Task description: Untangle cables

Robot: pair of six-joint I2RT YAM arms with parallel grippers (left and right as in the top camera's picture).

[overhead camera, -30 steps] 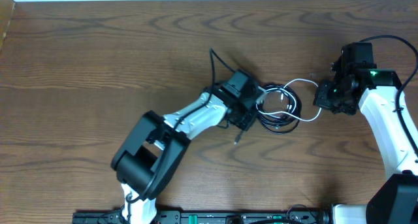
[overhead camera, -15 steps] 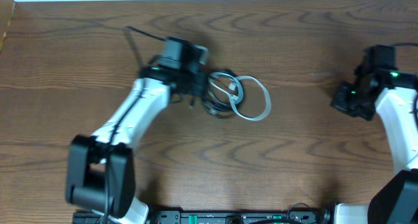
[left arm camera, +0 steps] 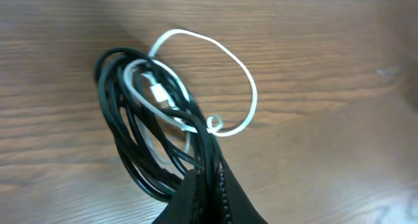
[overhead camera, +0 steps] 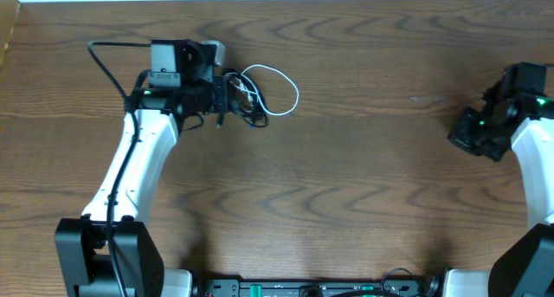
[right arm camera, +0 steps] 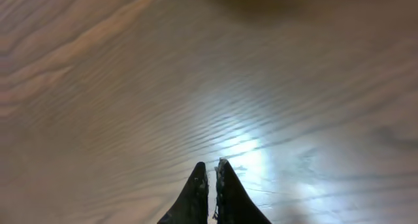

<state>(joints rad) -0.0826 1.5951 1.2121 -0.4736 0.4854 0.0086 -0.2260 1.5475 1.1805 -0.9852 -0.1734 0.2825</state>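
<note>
The black cable (left arm camera: 134,152) is wound in a small coil, with the white cable (left arm camera: 248,87) looped through it and its small metal plug (left arm camera: 159,93) lying inside the coil. In the overhead view the bundle is just left of the middle, the black coil (overhead camera: 235,102) next to the white loop (overhead camera: 290,87). My left gripper (overhead camera: 218,100) is shut on the black cable, whose strands run between its fingers (left arm camera: 209,185). My right gripper (overhead camera: 472,134) is at the far right, shut and empty over bare wood (right arm camera: 210,166).
The wooden table (overhead camera: 346,202) spreads between the two arms. A thicker black wire (overhead camera: 108,59) arcs off the left arm near the back left. The table's far edge (overhead camera: 277,0) runs close behind the left gripper.
My left gripper has lifted the cable bundle from the table's middle and carried it to the left. The white cable has left my right gripper, which has drawn back to the right.
</note>
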